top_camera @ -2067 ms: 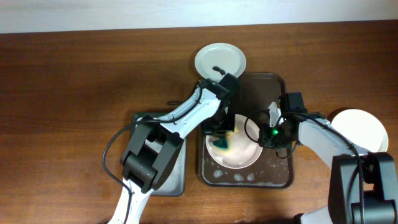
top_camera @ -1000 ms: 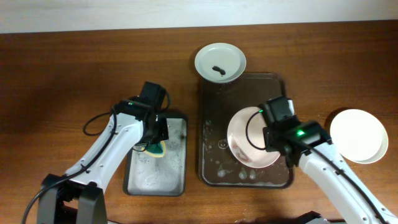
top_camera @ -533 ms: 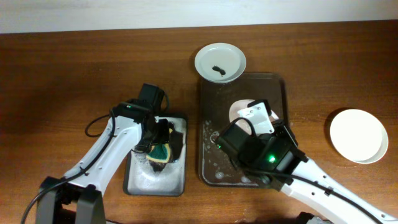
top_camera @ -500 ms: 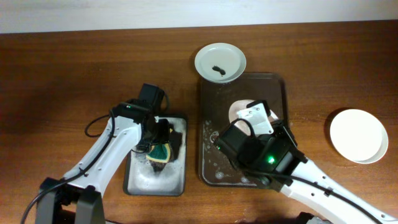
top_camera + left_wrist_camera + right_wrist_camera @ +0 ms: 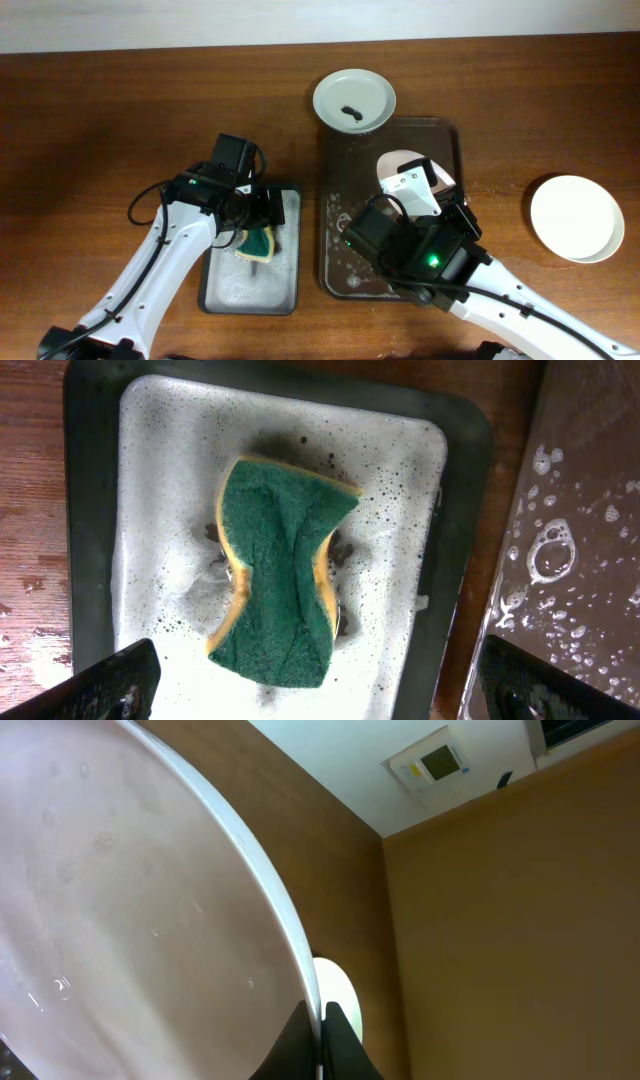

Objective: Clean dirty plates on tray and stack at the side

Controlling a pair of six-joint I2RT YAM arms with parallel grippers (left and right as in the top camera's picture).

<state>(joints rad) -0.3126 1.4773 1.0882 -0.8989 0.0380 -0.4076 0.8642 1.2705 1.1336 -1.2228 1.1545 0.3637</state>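
My right gripper [image 5: 321, 1018] is shut on the rim of the pinkish-white plate [image 5: 130, 910], which it holds tilted on edge above the dark brown tray [image 5: 326, 190]. From overhead, only parts of that plate [image 5: 394, 163] show behind the right arm. A pale greenish plate [image 5: 354, 100] with a dark smear rests at the tray's far edge. On the bare tabletop to the right lies a clean white plate [image 5: 575, 218]. My left gripper [image 5: 315, 698] hangs open above the green sponge [image 5: 283, 575], holding nothing.
The sponge [image 5: 258, 243] lies in foam on a smaller grey metal tray [image 5: 218, 290] left of the brown tray. Suds and water drops [image 5: 352, 278] dot the brown tray's floor. The right arm [image 5: 470, 290] crosses the tray's near right corner.
My left gripper has opened and let the sponge drop onto the grey tray. My right arm has swung the pinkish plate from lying flat to standing on edge above the brown tray.
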